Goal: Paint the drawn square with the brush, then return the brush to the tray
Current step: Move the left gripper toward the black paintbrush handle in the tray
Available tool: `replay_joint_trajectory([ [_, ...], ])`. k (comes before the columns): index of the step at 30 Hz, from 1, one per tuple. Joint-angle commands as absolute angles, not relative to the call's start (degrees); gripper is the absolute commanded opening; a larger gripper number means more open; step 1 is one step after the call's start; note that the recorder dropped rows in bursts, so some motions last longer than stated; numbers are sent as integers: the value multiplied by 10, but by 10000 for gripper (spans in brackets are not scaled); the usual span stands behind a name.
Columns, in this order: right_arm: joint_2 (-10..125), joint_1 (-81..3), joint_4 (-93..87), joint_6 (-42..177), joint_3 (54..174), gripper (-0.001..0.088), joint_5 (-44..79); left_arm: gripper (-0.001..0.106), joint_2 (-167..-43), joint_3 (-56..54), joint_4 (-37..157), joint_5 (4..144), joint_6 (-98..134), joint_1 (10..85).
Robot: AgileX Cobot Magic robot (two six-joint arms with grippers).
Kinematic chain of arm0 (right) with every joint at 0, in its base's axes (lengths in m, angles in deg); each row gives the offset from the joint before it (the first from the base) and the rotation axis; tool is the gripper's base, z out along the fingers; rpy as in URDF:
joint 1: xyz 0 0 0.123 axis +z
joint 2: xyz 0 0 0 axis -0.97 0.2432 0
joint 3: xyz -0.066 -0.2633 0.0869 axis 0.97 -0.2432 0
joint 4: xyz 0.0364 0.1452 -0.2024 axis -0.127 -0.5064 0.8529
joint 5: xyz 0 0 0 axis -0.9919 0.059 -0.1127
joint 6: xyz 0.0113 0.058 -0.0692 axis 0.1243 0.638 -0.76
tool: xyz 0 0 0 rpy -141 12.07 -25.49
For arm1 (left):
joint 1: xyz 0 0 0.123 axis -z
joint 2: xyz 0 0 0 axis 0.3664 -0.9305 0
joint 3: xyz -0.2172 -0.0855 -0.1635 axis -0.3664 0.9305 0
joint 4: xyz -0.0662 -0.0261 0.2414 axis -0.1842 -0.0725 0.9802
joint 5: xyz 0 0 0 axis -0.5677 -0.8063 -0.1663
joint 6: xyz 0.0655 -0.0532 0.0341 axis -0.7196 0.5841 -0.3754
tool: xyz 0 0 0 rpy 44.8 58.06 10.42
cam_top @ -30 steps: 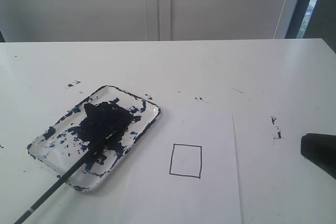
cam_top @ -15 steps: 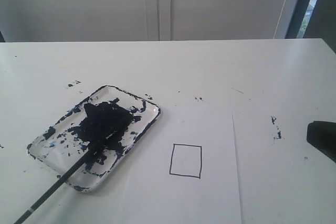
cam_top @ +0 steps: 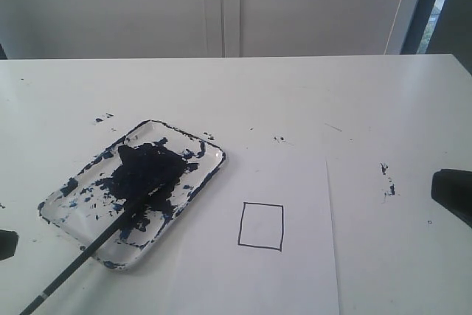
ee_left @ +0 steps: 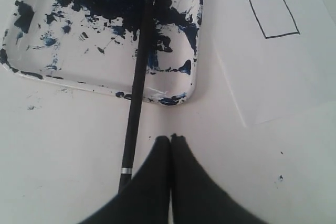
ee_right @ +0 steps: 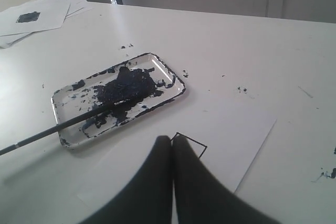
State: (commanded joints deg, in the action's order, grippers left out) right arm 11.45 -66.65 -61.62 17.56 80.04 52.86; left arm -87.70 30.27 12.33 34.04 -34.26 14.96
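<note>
The white tray, smeared with dark blue paint, lies on the table's left half. The brush rests with its tip in the paint blob, its black handle sticking out over the tray's near edge. The drawn square on the paper is blank inside. My left gripper is shut and empty, hovering high above the table, not touching the brush. My right gripper is shut and empty, its tips covering part of the square. Both grippers show only at the exterior view's edges.
The square is drawn on a white paper sheet. Paint specks dot the table to its right and near the tray. A stack of used paper sheets lies off to the side, seen from the right wrist.
The right gripper has drawn back slightly toward the right edge. A dark part of the left gripper has come into view at the left edge. Brush, tray and square are unmoved.
</note>
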Motion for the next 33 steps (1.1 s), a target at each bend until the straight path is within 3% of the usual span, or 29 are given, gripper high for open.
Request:
replay_joint_trajectory([
  [23,114,-666,-616,181,800,0,524,7,-975,303,144,399,-415,223],
  [31,114,-666,-616,179,800,0,524,372,-1011,303,145,411,-420,223],
  [33,114,-666,-616,179,800,0,524,418,-1024,303,150,411,-420,223],
])
